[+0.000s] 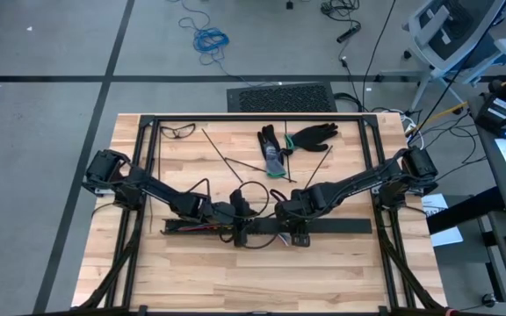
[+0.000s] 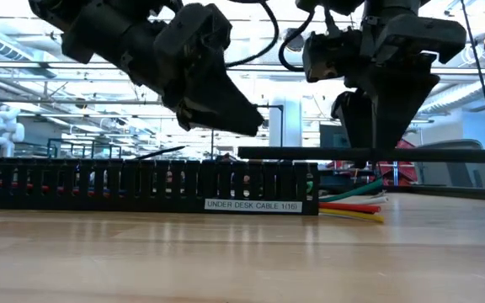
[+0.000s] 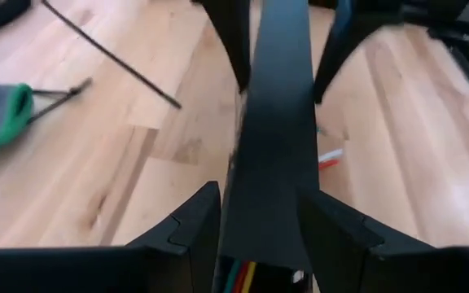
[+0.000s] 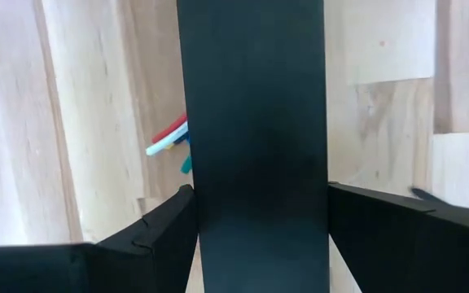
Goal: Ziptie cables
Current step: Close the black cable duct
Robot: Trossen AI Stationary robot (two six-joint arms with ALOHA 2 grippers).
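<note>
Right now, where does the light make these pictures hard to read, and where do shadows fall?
Low view: bright ceiling lights behind leave both arms as dark silhouettes, and the slotted rail looks shaded, though its white label reads. High view: even light, soft shadows under the arms on the table. Wrist views: the black cover between the fingers fills the middle; no glare.

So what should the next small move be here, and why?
Probably carry the cover sideways, clear of the rail. The right gripper clamps its edges, and it hangs above the rail. The cables lie inside, with lengths of them showing in the rail's open left part.
</note>
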